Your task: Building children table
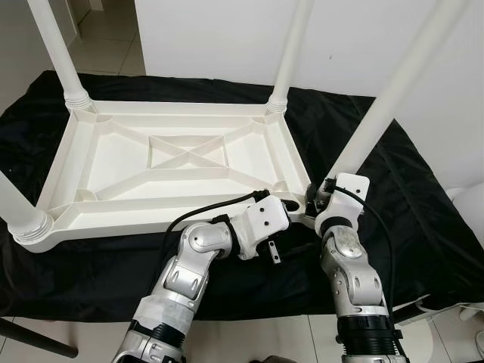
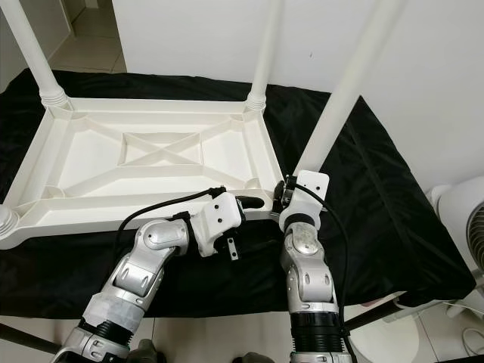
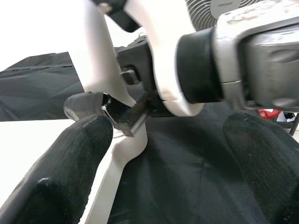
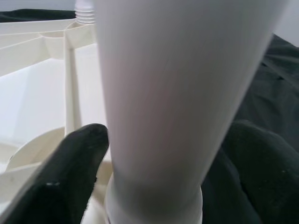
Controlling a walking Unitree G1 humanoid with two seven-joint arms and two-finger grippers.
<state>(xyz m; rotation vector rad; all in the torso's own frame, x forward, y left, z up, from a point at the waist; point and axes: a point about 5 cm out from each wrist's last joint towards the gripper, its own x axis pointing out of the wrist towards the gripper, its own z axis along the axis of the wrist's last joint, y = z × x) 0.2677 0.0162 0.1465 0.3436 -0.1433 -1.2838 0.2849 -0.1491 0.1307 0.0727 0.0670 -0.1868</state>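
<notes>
table: we see white plastic, smooth, slight sheen; moulded ribs underneath
legs: same white plastic, smooth, semi-gloss; ridged rings at base
cloth: black fabric, matt, wrinkled
arms: we read silver metal w/ brushed shine; white plastic wrist covers, glossy
fingers: black, matt, soft-looking rubbery cover
cables: black, smooth rubber/plastic sheath
floor: pale tiles, glossy
wall: white, matt, smooth
fan: white plastic, smooth
</notes>
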